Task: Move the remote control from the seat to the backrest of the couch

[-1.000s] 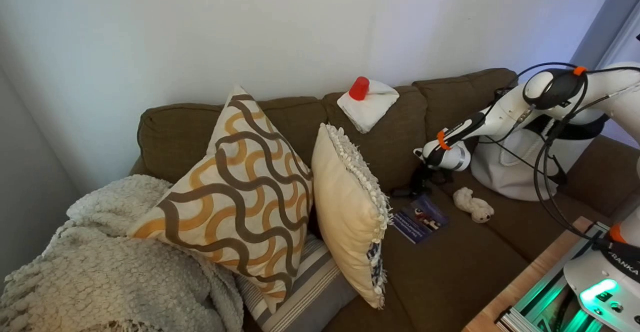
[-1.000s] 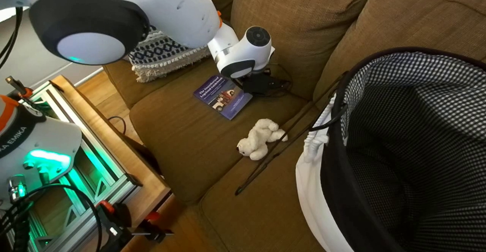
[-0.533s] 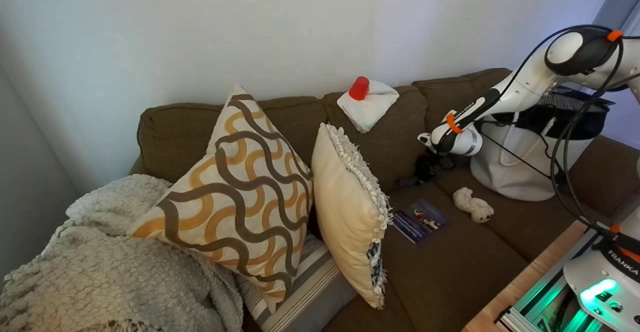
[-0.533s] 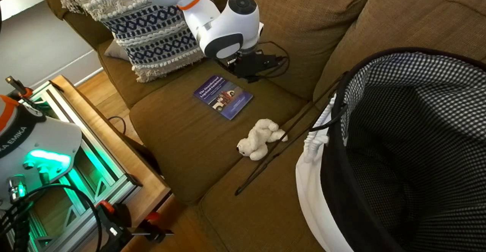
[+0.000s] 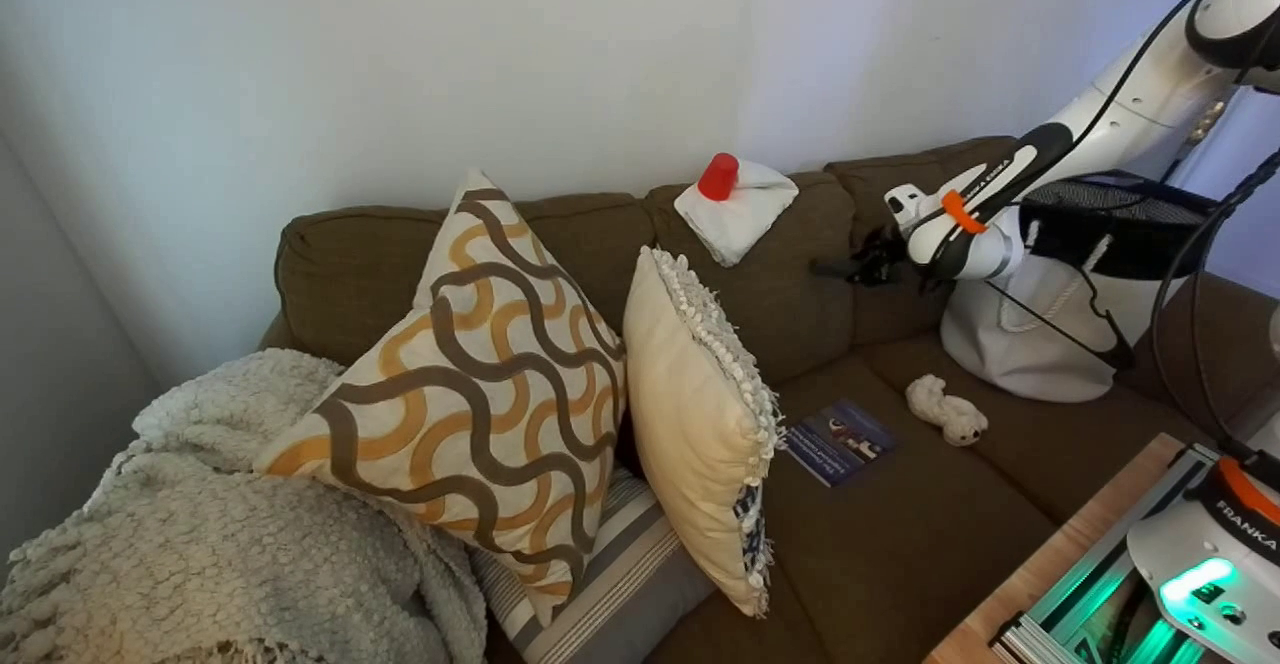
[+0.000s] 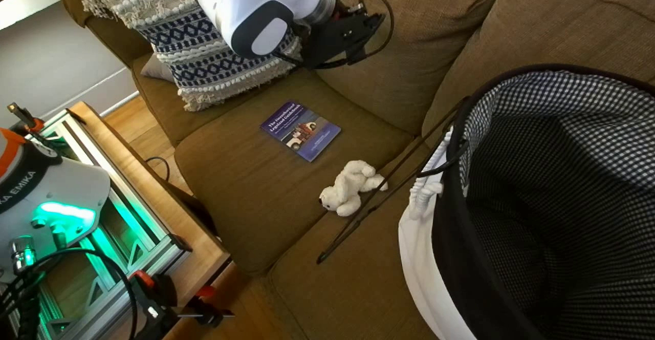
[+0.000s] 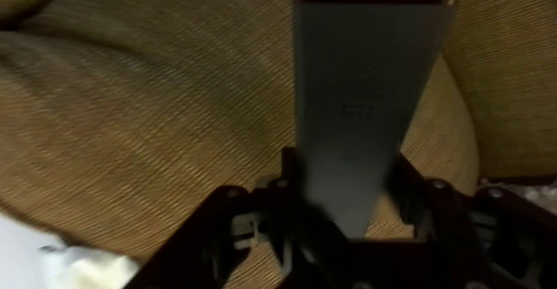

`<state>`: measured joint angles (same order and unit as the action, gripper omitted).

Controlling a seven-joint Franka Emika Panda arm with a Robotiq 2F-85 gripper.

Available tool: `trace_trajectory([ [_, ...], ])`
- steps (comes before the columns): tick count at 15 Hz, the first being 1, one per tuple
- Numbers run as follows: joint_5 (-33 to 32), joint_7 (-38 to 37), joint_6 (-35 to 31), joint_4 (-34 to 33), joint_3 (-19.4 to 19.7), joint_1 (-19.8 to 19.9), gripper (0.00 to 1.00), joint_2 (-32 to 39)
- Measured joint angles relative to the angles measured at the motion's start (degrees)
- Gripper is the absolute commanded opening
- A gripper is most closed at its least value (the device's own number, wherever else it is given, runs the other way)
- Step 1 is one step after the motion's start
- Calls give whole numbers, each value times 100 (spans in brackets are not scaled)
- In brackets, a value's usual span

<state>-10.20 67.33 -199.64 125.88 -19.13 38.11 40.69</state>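
Gripper (image 7: 348,167) risen, clamped on remote (image 7: 365,71); remote now higher, in front of backrest (image 5: 790,314). Grasp, lift look done; laying it on backrest top likely remains.

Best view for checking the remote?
The wrist view: the remote shows large, close up in the gripper. In an exterior view with the red cup it's a small dark bar; in an exterior view looking into the basket, I can't make it out.
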Motion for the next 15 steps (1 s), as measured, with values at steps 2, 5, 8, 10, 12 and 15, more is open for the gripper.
trace_trajectory([
  [2, -402, -516, 32, 154, -52, 253, 52, -385],
  [5, -665, -508, 399, 169, -467, 803, 27, -367],
  [8, -576, -1003, 111, 111, -517, 700, 27, -389],
  [10, -289, -1362, 43, -48, -720, 751, 27, -578],
  [12, 36, -1737, 209, -347, -871, 847, 27, -864],
  [15, 567, -2284, 915, -1207, -526, 556, 27, -1172],
])
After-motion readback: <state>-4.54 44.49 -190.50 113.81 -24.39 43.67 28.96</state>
